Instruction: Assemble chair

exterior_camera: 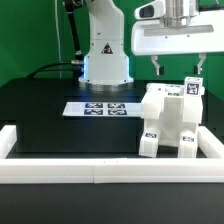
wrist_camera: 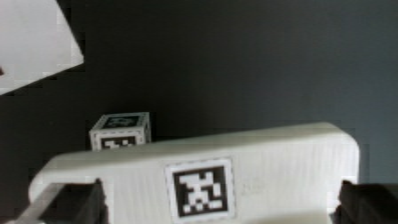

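Chair (exterior_camera: 168,122): partly built, a blocky white stack. It stands on the black table (exterior_camera: 40,120) at the exterior view's right, just inside the white border rail (exterior_camera: 60,170). A tagged upright piece (exterior_camera: 190,88) rises at its top.

Wrist view: a broad tagged slab (wrist_camera: 210,180) lies directly under the camera, with a small tagged post (wrist_camera: 119,130) beyond it. Whether that post is the upright piece, cannot tell.

Gripper (exterior_camera: 176,72): jaws spread wide but not fully, hanging just above the chair and holding nothing. In the wrist view the two dark fingers (wrist_camera: 63,203) flank the slab's ends. No contact visible.

Marker board (exterior_camera: 100,108): flat on the table, reaching right up to the chair's left side, toward the exterior view's left.

Judgement: the step reads as lining up for a grasp on the slab. The next move calls for a straight descent with the slab centred between the fingers, then an even closing on its flat ends. Risks are clipping the upright piece and nudging the stack toward the rail.
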